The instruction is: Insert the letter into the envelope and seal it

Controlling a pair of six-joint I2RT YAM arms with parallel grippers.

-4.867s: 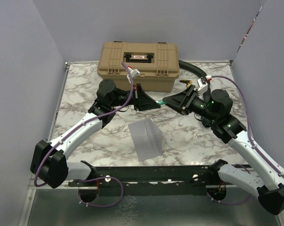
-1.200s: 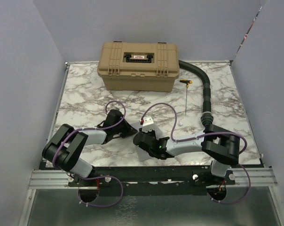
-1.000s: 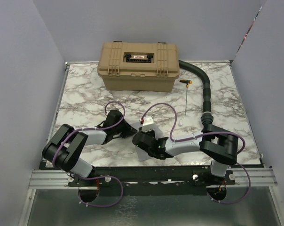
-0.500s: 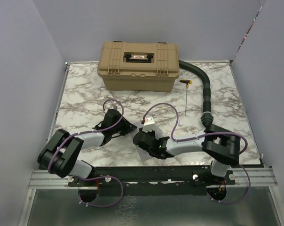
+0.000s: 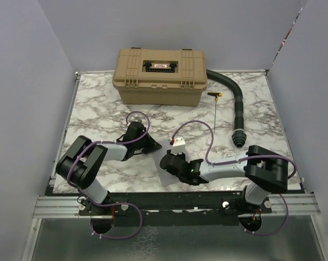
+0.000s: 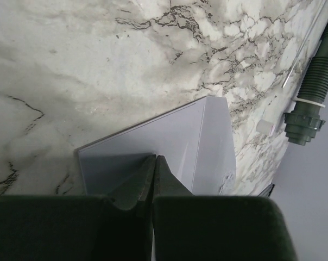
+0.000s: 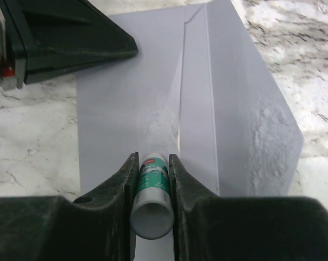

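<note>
The grey-lavender envelope (image 5: 165,178) lies flat on the marble table near the front edge. It also shows in the left wrist view (image 6: 169,141) and the right wrist view (image 7: 131,92). My left gripper (image 5: 156,145) is shut, and its tips (image 6: 155,157) rest on the envelope's far left part. My right gripper (image 5: 165,161) is shut on a green-and-white glue stick (image 7: 153,185). The stick's far end touches the envelope's middle beside a fold line (image 7: 152,157). The tan-brown letter is not in view.
A tan hard case (image 5: 160,76) stands at the back of the table. A black ribbed hose (image 5: 237,109) curves down the right side. A thin screwdriver with a yellow handle (image 5: 215,111) lies beside it. Grey walls enclose the table.
Both arms have come down from high above the table onto the envelope. In the last second the left gripper's tips moved toward the envelope's far edge and the right gripper shifted slightly right.
</note>
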